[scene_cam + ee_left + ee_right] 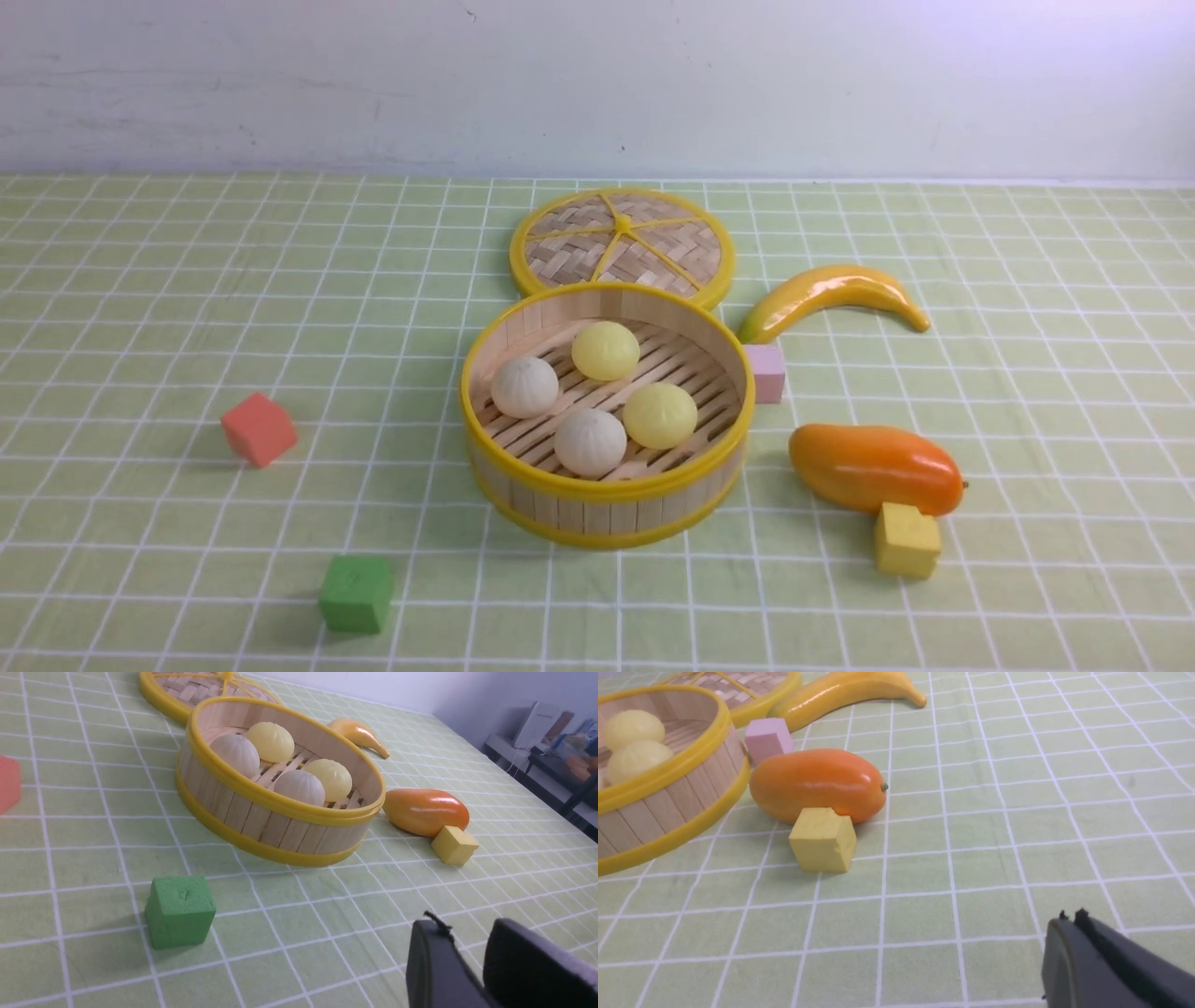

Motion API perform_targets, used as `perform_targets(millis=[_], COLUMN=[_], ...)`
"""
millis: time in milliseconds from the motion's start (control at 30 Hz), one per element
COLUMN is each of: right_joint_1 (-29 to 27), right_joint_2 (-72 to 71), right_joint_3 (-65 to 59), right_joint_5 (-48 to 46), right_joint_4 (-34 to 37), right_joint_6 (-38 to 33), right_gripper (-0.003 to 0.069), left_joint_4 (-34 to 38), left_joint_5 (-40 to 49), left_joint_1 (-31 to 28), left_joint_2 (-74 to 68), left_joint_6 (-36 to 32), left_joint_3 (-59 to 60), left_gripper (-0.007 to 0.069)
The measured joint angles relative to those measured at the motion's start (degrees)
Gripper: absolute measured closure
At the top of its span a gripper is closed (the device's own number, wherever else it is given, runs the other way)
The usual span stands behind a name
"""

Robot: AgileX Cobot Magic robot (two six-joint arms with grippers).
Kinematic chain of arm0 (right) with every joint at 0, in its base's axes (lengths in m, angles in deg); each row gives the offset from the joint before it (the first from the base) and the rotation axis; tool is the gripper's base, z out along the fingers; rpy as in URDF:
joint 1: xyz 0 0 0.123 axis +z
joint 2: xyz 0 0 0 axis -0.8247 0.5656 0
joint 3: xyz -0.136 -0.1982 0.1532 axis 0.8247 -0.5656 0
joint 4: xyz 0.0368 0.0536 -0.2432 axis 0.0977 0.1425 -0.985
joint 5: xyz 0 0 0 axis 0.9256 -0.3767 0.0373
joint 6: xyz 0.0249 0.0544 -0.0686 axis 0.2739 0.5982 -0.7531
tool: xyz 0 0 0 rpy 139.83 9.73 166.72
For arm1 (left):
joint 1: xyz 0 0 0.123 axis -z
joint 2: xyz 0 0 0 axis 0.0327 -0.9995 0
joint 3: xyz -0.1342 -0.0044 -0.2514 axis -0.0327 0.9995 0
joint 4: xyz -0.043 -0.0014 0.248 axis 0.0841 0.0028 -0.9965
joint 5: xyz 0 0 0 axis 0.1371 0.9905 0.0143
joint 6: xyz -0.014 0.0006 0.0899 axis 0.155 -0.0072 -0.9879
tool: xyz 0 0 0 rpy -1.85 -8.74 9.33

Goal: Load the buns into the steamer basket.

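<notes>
The steamer basket stands at the table's middle. On its slatted floor lie two off-white buns and two pale yellow buns. Neither arm shows in the front view. In the left wrist view my left gripper hovers well above bare cloth, well short of the basket, its fingers apart with nothing between them. My right gripper is shut and empty, off to the basket's right side near the front, with a slice of the basket in its view.
The flat woven lid lies just behind the basket. A banana, a pink block, a mango and a yellow block sit to its right. A red block and a green block sit to its left.
</notes>
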State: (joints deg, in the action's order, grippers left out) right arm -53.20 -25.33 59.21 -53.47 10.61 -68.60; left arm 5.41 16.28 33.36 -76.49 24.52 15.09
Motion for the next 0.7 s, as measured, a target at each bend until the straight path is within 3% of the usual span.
perform_targets(millis=[700], right_joint_1=[0.0], right_joint_2=[0.0], right_joint_3=[0.0], right_joint_5=[0.0], right_joint_4=[-0.06], right_joint_6=[0.07], right_gripper=[0.0669], left_joint_4=[0.0], left_joint_5=[0.0], left_joint_1=[0.0], left_joint_2=[0.0], left_joint_6=[0.0], left_joint_3=[0.0], left_gripper=[0.0452])
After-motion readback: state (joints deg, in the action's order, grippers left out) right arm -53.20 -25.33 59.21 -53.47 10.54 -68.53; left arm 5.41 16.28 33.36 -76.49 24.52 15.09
